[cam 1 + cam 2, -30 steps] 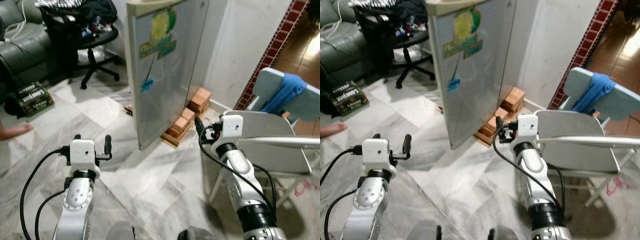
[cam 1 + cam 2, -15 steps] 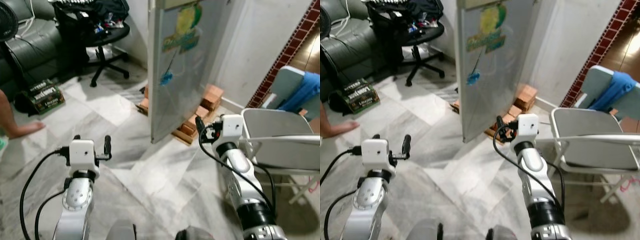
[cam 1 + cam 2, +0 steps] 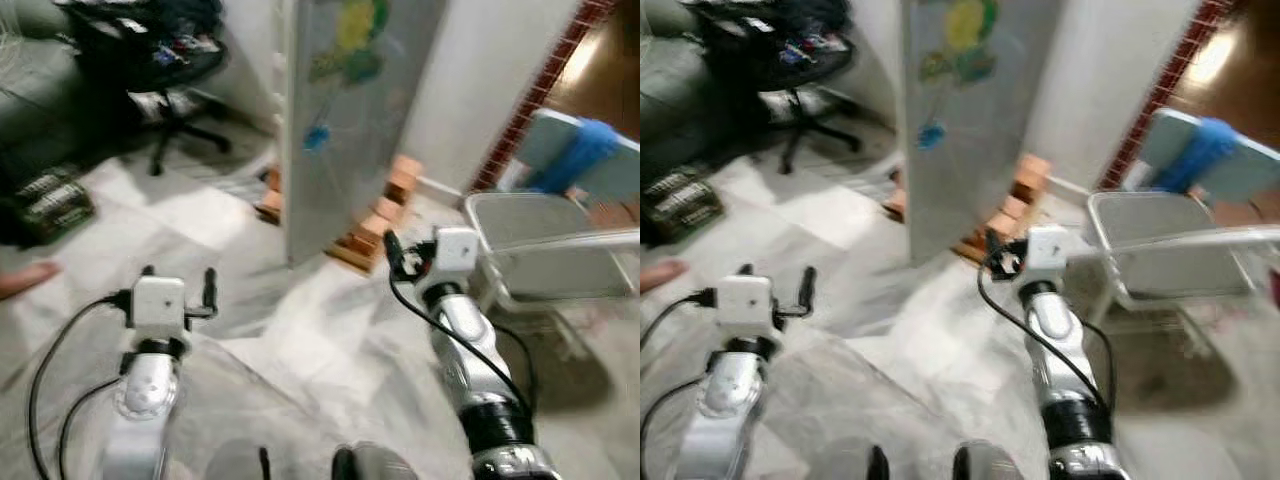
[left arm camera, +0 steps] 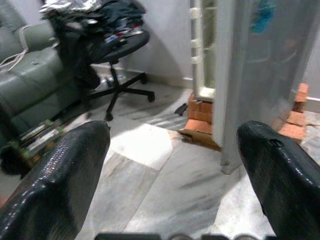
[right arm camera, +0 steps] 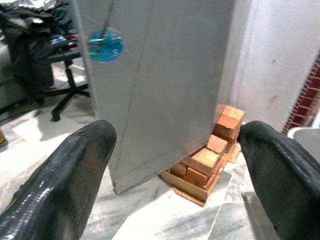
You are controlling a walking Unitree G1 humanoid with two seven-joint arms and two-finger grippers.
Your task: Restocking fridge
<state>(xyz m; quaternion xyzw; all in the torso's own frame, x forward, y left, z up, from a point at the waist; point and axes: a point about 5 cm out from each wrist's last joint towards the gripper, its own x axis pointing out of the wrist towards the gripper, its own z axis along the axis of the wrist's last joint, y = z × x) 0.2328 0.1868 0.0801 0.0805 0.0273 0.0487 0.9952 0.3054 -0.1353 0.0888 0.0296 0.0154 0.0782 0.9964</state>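
1. While head views are motion-blurred, the fridge (image 3: 340, 120) stands ahead on bricks (image 5: 207, 160), its grey door (image 5: 155, 75) swung open.
2. Left gripper (image 4: 172, 175) and right gripper (image 5: 175, 165) hover over the marble floor (image 3: 300, 350), fingers spread, holding nothing.
3. Room: office chair (image 4: 107, 55), sofa (image 4: 30, 85), folding chair (image 3: 560, 230) with blue cloth (image 3: 575, 160).

The fridge door (image 3: 345, 110) stands open ahead, bricks (image 3: 385, 205) behind it, chair (image 3: 540, 235) at right.
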